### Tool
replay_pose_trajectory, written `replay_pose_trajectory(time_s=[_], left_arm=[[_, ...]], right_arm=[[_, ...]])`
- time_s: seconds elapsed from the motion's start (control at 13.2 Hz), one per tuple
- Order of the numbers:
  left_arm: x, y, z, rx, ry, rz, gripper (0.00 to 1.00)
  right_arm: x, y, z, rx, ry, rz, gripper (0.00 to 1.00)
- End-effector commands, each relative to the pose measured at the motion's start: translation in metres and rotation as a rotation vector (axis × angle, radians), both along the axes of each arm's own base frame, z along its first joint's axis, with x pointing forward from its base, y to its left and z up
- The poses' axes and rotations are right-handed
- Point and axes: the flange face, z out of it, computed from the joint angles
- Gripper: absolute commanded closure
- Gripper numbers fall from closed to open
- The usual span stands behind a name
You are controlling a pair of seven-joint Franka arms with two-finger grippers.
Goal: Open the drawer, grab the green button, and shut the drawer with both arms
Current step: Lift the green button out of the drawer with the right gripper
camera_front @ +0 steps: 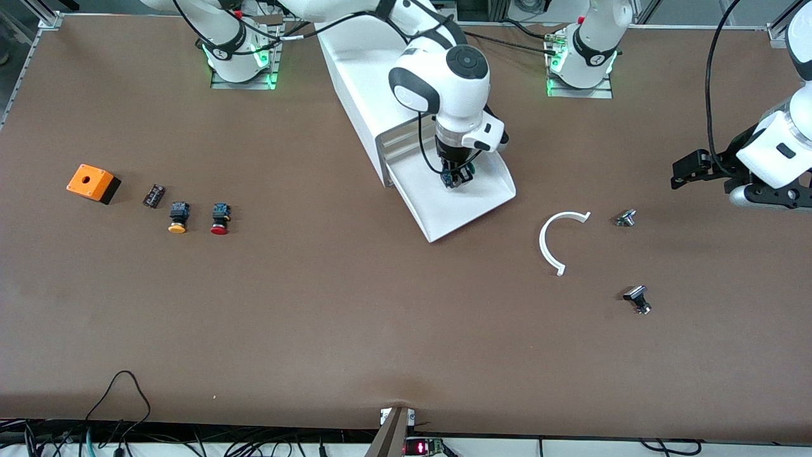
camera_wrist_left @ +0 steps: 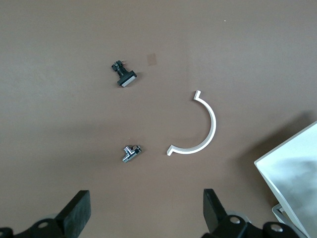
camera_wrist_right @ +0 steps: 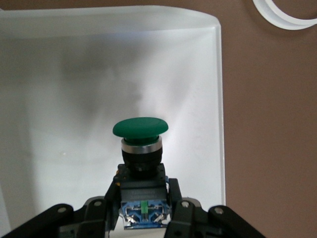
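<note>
The green-capped button (camera_wrist_right: 141,148) is held up above the pulled-out drawer (camera_front: 482,203), the lowest tray of the white cabinet (camera_front: 355,82). The right tool (camera_front: 457,176) is closed on the button's black and blue body, cap pointing away from the wrist, probably so it could be lifted straight out over the sloped front lip. The drawer is open, so the taking step appears to be in hand and closing is not yet done. The left tool (camera_wrist_left: 143,213) waits with its jaws wide apart and empty, over the tabletop (camera_front: 355,317) at the left arm's end, above a white curved clip (camera_wrist_left: 198,129) and two small metal fittings (camera_wrist_left: 130,152).
</note>
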Motion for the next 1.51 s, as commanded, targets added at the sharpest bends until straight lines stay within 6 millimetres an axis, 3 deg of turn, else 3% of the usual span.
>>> replay_pose_trajectory(time_s=[0.0,0.3,0.61,0.76,0.91,1.14,1.44], left_arm=[[0.0,-0.002,0.008,0.027,0.004,0.007,0.0],[0.002,0.01,0.005,0.026,0.008,0.02,0.0],[0.011,0.01,0.012,0.042,-0.011,0.014,0.0],[0.011,0.01,0.012,0.045,-0.011,0.012,0.0],[0.011,0.008,0.011,0.045,-0.01,0.009,0.0],[0.012,0.004,0.009,0.046,-0.005,0.001,0.0],[0.013,0.002,0.009,0.046,-0.004,-0.002,0.0]], right_arm=[[0.011,-0.015,0.043,0.007,-0.05,-0.067,0.7],[0.044,-0.044,0.073,0.014,-0.104,-0.127,0.7],[0.079,-0.079,0.079,-0.023,-0.136,-0.219,0.7],[0.095,-0.099,0.102,-0.001,-0.158,-0.293,0.7],[0.109,-0.119,0.112,0.036,-0.131,-0.378,0.7],[0.14,-0.158,0.112,0.107,-0.068,-0.603,0.7],[0.174,-0.24,0.096,0.099,-0.053,-0.858,0.7]])
